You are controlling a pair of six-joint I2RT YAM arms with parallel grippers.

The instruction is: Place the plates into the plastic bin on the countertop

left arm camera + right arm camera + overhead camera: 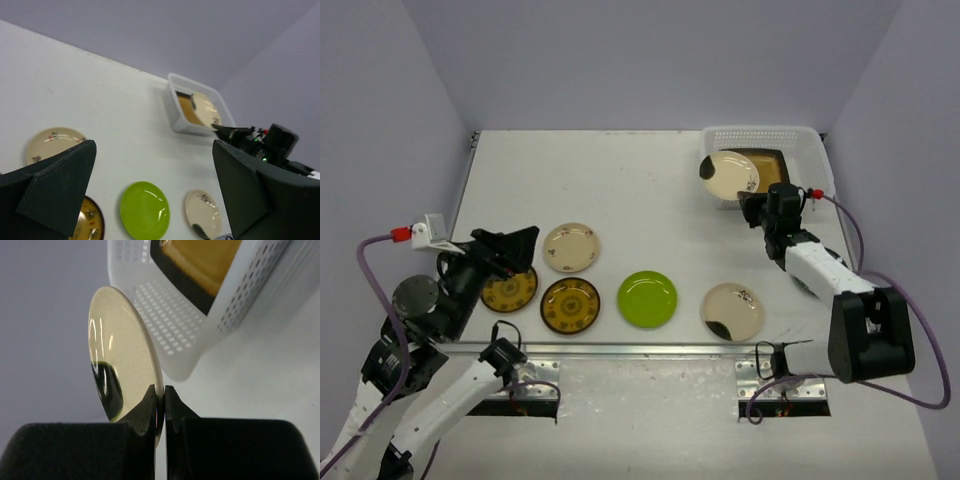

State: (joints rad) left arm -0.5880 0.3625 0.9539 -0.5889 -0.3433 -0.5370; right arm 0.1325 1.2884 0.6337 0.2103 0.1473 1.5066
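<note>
Along the near edge of the bench (650,190) runs a metal rail (640,349). Just behind it four round plates lie flat in a row, each one apart from the next. From left to right they are a brown-gold patterned plate (508,292), a darker brown-gold plate (570,305), a lime green plate (647,299) and a blotched cream plate (733,311). The left claw (520,250) hangs above the leftmost of them and covers a part of it in the top view. Its two fingers stand wide apart and nothing is between them. A little farther back, behind the darker brown-gold plate, lies a pale plate with small marks (571,247).

Farther away, on the right side, the right claw (159,396) is closed on the rim of the held cream plate (122,355), which has a dark blotch on its face. Both fingertips press on the thin edge. This plate is off the bench and is strongly tilted, almost on its edge in the wrist view. It is at the near left corner of the plastic bin (812,150). Whether it touches the bin wall, I cannot tell.

The plastic bin stands at the far right corner of the bench. Inside it lies a square amber plate (770,168) with a dark rim.
</note>
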